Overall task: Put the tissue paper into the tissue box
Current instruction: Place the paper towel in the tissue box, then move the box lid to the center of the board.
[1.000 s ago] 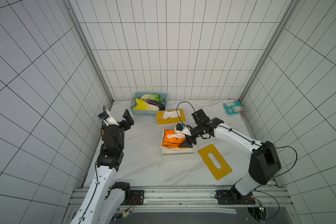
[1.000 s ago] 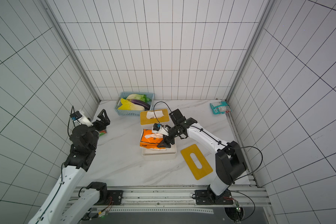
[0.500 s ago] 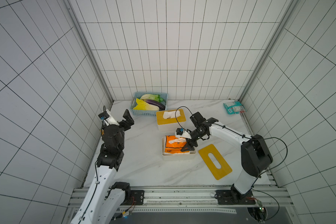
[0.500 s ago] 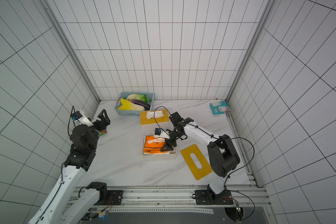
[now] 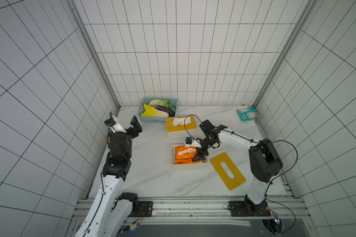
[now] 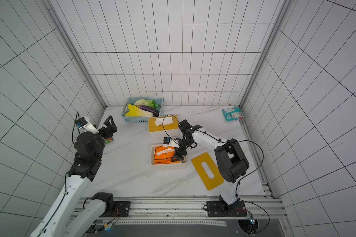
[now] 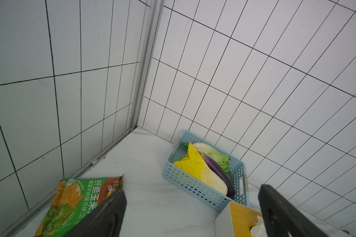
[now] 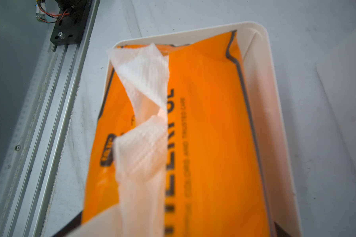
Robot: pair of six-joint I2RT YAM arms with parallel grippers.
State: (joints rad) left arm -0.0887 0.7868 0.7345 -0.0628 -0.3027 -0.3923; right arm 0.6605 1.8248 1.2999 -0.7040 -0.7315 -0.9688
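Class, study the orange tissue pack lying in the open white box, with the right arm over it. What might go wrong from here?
1. The right hand is low over the orange tissue pack in the white box; pulling away may drag the pack up with it.
2. A loose tissue sheet sticks up from the pack; it could get trapped under the yellow lid rather than pass through its slot.

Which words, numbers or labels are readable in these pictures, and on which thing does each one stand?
"30", "纤脆玉米", "香菜牛肉塔可味": green snack bag.
"AND TRUSTED CARE": orange tissue pack; its large letters are too blurred.
Teal packet: print too small to read.
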